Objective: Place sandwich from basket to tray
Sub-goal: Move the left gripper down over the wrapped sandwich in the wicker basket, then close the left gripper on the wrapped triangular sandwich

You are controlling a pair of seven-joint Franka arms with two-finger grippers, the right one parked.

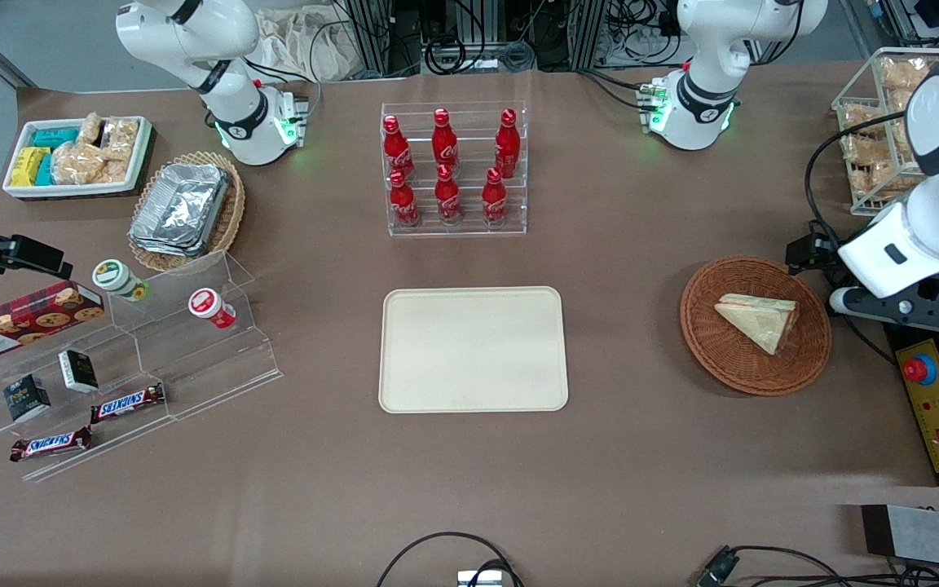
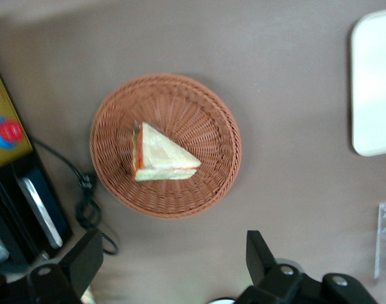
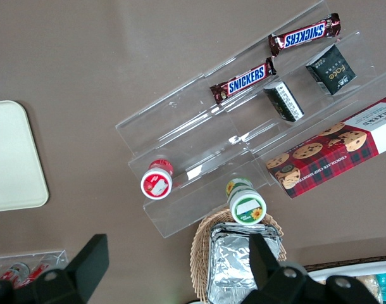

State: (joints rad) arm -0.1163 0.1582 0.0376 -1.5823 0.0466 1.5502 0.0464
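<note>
Two fingers of the left gripper stand wide apart and hold nothing, hovering above the table just beside the round wicker basket. The wrapped sandwich lies flat in that basket, clear of the fingers. The cream tray sits well apart, toward the table's middle.

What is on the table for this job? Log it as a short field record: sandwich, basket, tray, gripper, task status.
sandwich: wrapped triangular wedge, lying in the basket, untouched
basket: round reddish-brown wicker, toward the working arm's end of the table
tray: cream rectangular tray, nothing on it, nearer the front camera than the bottle rack
gripper: left gripper, fingers open, raised above the table beside the basket, holding nothing
task status: sandwich not yet picked up
</note>
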